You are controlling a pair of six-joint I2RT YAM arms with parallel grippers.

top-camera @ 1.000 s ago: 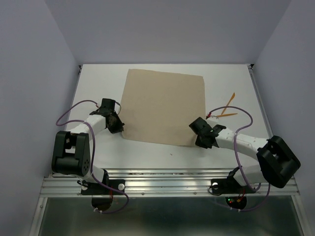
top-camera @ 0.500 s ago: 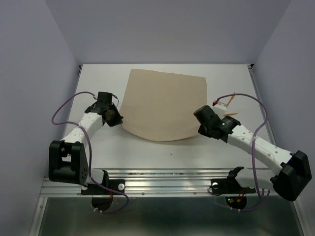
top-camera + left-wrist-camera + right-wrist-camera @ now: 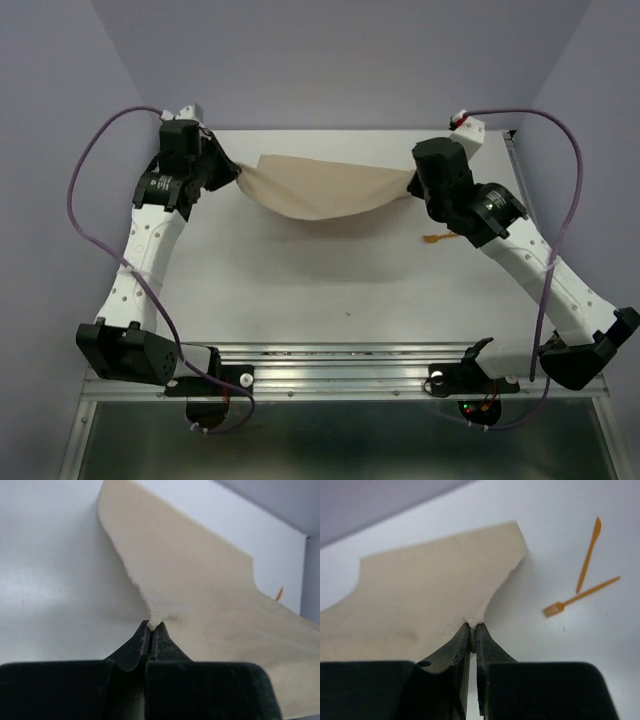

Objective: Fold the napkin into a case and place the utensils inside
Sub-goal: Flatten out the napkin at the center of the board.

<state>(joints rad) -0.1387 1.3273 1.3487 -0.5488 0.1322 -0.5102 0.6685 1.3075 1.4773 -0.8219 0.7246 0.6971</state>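
A: How are the 2 arms posed?
B: The left arm [image 3: 150, 240] and the right arm [image 3: 520, 250] are extended far forward from the bases and spread apart.
A: And the grippers?
B: The left gripper [image 3: 151, 625] and the right gripper [image 3: 472, 626] are held raised, each pinched tight on a corner of the napkin [image 3: 320, 190].

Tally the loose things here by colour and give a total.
Tan napkin: 1
Orange utensils: 2
Total: 3
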